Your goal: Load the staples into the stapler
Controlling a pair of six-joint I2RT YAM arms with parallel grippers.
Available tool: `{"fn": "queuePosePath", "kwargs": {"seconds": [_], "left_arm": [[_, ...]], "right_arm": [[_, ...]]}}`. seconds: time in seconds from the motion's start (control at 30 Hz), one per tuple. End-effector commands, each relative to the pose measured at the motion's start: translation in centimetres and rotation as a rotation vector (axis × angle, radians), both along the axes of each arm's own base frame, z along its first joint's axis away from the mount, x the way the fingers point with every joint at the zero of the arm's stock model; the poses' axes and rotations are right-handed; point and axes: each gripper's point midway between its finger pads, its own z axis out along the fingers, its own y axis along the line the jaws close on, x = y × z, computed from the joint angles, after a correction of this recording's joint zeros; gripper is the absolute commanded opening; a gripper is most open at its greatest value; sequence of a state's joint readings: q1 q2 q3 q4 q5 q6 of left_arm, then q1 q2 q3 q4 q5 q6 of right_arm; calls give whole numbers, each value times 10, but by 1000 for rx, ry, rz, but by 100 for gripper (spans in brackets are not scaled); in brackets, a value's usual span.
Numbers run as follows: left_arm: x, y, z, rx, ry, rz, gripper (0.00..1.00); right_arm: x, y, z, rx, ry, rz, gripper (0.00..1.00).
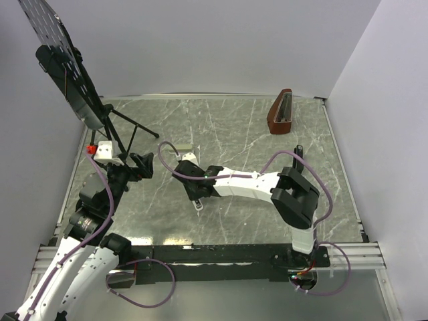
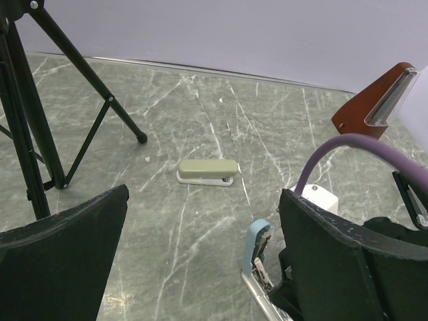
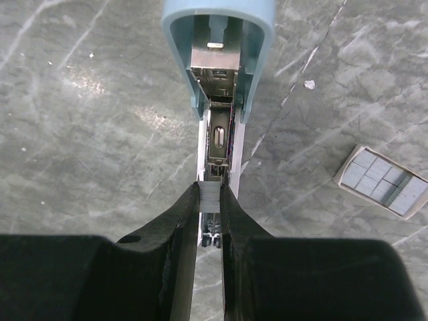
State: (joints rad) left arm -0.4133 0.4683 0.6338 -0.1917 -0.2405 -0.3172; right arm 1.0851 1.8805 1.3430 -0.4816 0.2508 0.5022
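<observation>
Tripod legs (image 1: 124,130) stand rear-left on the table (image 1: 234,134) in the top view, a brown wedge-shaped case (image 1: 281,112) rear-right; the right gripper (image 1: 194,187) hangs mid-table over the stapler (image 1: 198,204). Left wrist: the left gripper (image 2: 200,267) gapes wide, empty, a grey-green stapler (image 2: 207,172) lying beyond it. Right wrist: narrow jaws pinch the staples (image 3: 210,195) just above the open blue-lidded stapler's rail; a small box (image 3: 381,182) lies alongside.

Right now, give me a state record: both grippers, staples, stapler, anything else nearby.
right gripper: shut on staples
staples position: over the open rail, seating unclear
stapler: light-blue lid swung open, metal rail exposed
left gripper: open, empty, off to the side
staple box: open, lying beside the stapler
grey-green stapler: closed, lying apart from the work
</observation>
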Motion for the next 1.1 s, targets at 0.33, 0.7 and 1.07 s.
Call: {"fn": "queuePosePath", "kwargs": {"seconds": [0.33,0.7,1.07], "left_arm": [[0,0,11,-15,-40,-7,100],[0,-1,11,-15,-40,-10,99],[0,-1,12,-15,-41,-10,100]], "right_arm": [[10,9,6,2,-47,15,17],[12,12,32,52,-82,24,16],[15,10,30,38,-94,25,16]]}}
